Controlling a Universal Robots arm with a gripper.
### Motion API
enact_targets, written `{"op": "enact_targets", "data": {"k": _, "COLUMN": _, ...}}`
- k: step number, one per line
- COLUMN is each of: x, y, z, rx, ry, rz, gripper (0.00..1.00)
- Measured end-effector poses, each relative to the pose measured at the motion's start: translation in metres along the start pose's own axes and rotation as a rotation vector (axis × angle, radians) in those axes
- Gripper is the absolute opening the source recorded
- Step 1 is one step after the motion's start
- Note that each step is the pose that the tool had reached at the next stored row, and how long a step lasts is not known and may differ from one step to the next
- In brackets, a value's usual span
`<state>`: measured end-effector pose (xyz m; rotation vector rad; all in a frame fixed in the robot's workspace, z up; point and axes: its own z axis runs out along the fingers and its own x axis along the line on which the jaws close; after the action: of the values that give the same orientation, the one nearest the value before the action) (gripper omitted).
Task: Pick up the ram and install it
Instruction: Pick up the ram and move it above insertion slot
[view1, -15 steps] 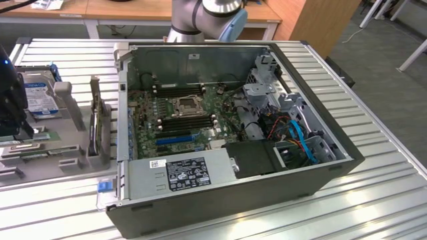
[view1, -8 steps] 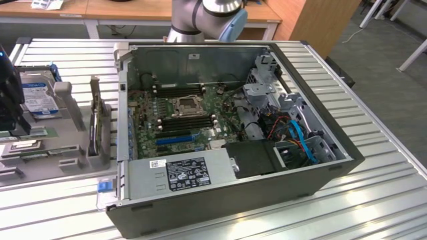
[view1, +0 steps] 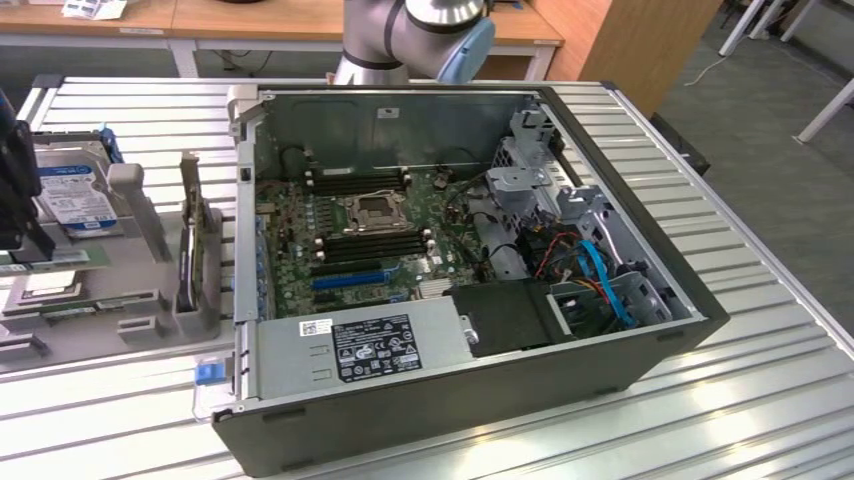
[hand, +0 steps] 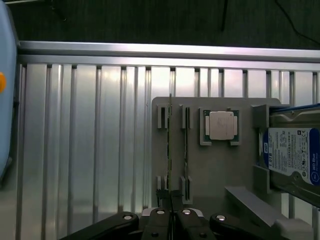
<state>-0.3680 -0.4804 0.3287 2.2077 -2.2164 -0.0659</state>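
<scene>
The ram (hand: 170, 150) is a thin green stick seen edge-on, held in my gripper above a grey holder (hand: 210, 165) on the slatted table. My gripper (hand: 172, 220) sits over one end of the stick, its fingers shut with the ram's edge running in between them. A second stick (hand: 186, 150) stands in the slot beside it. In the exterior view my gripper (view1: 14, 245) is a dark shape at the left edge, above the holder (view1: 80, 310). The open computer case (view1: 454, 270) lies at centre, with black memory slots (view1: 374, 243) beside the processor socket (view1: 370, 210).
A square silver processor (hand: 221, 125) and a blue-labelled hard drive (hand: 295, 155) rest in the same holder. A flat panel (view1: 200, 250) stands upright between the holder and the case. Cables and a drive cage (view1: 587, 270) fill the case's right side. The arm's base (view1: 400, 40) rises behind the case.
</scene>
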Motion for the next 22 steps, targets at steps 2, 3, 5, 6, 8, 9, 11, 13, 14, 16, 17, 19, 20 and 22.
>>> {"op": "enact_targets", "data": {"k": 2, "x": 0.0, "y": 0.0002, "z": -0.0036, "rx": -0.0002, "ry": 0.0001, "rz": 0.0, "gripper": 0.11}}
{"op": "enact_targets", "data": {"k": 3, "x": 0.0, "y": 0.0002, "z": -0.0052, "rx": -0.0002, "ry": 0.0, "rz": 0.0, "gripper": 0.11}}
{"op": "enact_targets", "data": {"k": 5, "x": 0.0, "y": 0.0004, "z": -0.0084, "rx": -0.0001, "ry": 0.0, "rz": 0.0, "gripper": 0.11}}
{"op": "enact_targets", "data": {"k": 6, "x": 0.0, "y": 0.0004, "z": -0.0101, "rx": -0.0001, "ry": 0.0001, "rz": 0.0, "gripper": 0.11}}
{"op": "enact_targets", "data": {"k": 8, "x": 0.0, "y": 0.0005, "z": -0.0133, "rx": 0.0, "ry": 0.0, "rz": 0.0, "gripper": 0.11}}
{"op": "enact_targets", "data": {"k": 9, "x": 0.0, "y": 0.0006, "z": -0.0148, "rx": -0.0001, "ry": 0.0, "rz": 0.0, "gripper": 0.11}}
{"op": "enact_targets", "data": {"k": 11, "x": 0.0, "y": 0.0007, "z": -0.0176, "rx": -0.0001, "ry": 0.0001, "rz": 0.0, "gripper": 0.11}}
{"op": "enact_targets", "data": {"k": 13, "x": 0.0, "y": 0.0008, "z": -0.0204, "rx": -0.0001, "ry": 0.0, "rz": 0.0, "gripper": 0.11}}
{"op": "enact_targets", "data": {"k": 14, "x": 0.0, "y": 0.0009, "z": -0.0219, "rx": -0.0001, "ry": 0.0001, "rz": 0.0, "gripper": 0.11}}
{"op": "enact_targets", "data": {"k": 16, "x": -0.001, "y": 0.0011, "z": -0.0271, "rx": 0.0, "ry": 0.0, "rz": 0.0, "gripper": 0.11}}
{"op": "enact_targets", "data": {"k": 17, "x": -0.001, "y": 0.0011, "z": -0.0286, "rx": -0.0001, "ry": 0.0001, "rz": 0.0, "gripper": 0.11}}
{"op": "enact_targets", "data": {"k": 19, "x": -0.001, "y": 0.0012, "z": -0.0317, "rx": 0.0, "ry": 0.0001, "rz": 0.0, "gripper": 0.11}}
{"op": "enact_targets", "data": {"k": 20, "x": -0.001, "y": 0.0013, "z": -0.0332, "rx": -0.0001, "ry": 0.0001, "rz": 0.0, "gripper": 0.11}}
{"op": "enact_targets", "data": {"k": 22, "x": -0.001, "y": 0.0014, "z": -0.0363, "rx": -0.0001, "ry": 0.0001, "rz": 0.0, "gripper": 0.11}}
